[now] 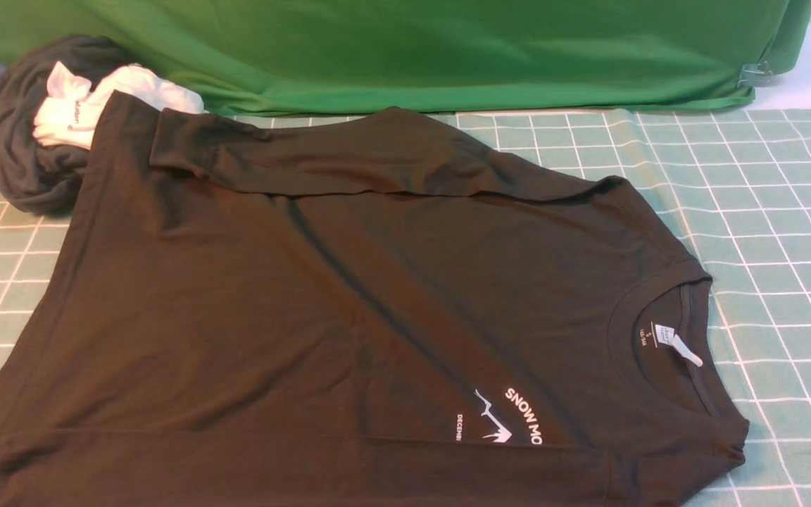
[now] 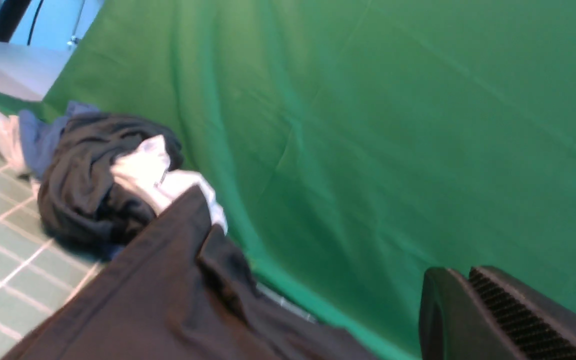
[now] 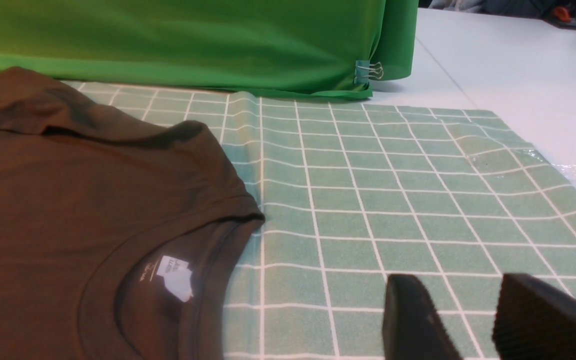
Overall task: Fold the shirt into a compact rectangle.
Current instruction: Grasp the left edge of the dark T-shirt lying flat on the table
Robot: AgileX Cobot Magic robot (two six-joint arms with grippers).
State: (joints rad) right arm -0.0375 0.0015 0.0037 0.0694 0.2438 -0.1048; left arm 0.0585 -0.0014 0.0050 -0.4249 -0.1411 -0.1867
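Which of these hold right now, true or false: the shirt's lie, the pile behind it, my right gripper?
1. The shirt lies with its collar toward the robot's right. True.
2. The right gripper is clamped on the collar. False: it is open over the bare mat, apart from the shirt.
3. The white garment sits on the dark grey garment. True.
4. The far sleeve is stretched straight out over the mat. False: it is folded across the shirt's body.
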